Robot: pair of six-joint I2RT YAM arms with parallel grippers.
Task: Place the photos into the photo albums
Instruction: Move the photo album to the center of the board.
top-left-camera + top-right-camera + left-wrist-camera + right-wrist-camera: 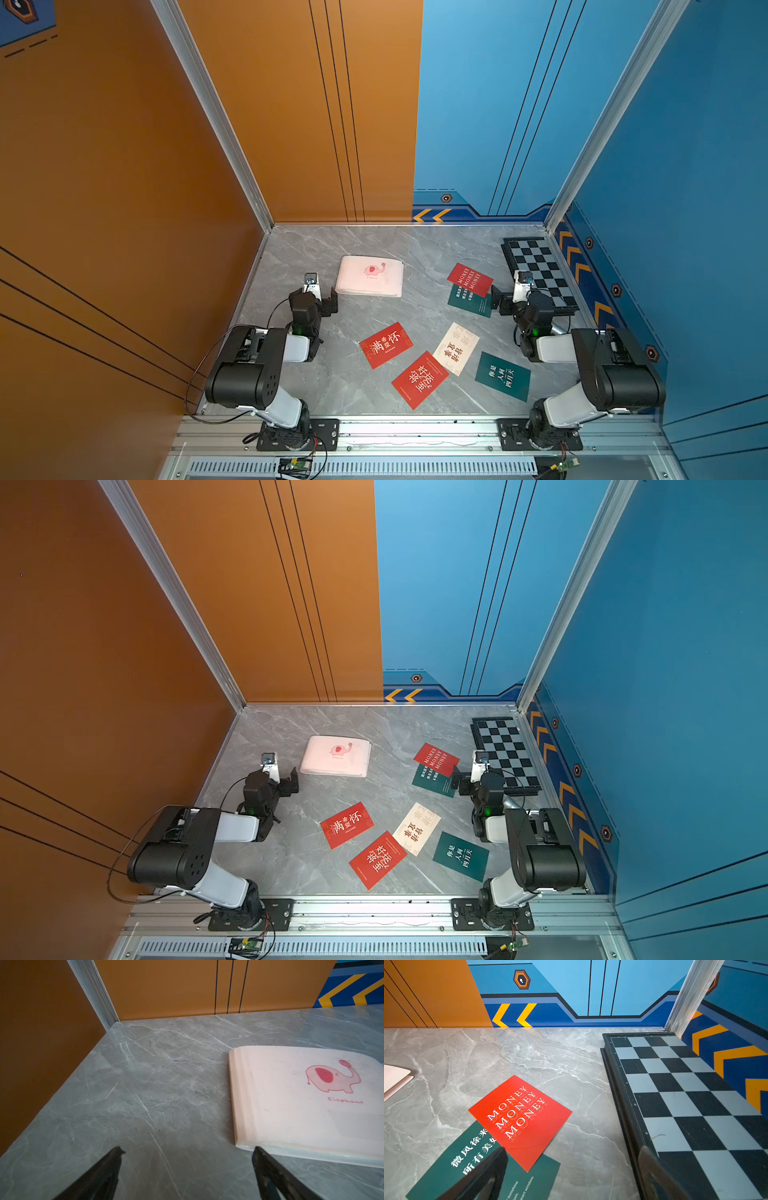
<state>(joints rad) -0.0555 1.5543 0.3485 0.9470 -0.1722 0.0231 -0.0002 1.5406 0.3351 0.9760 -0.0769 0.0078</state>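
Observation:
The photo album (370, 276) lies shut at the back left, pale pink with a red elephant on its cover (332, 1078). Several photos lie flat on the marble. A red MONEY photo (520, 1118) overlaps a dark green one (446, 1167). Nearer the front are two red photos (385, 345) (419, 379), a cream one (456, 348) and a dark green one (503, 376). My left gripper (187, 1151) is open and empty, just short of the album's near left corner. My right gripper (574, 1150) is open and empty, between the MONEY photo and the checkerboard.
A black-and-white checkerboard (538, 270) lies along the right wall, close beside my right gripper (515, 293). Orange and blue walls close in the left, back and right sides. An aluminium rail (415, 428) carrying both arm bases runs along the front edge.

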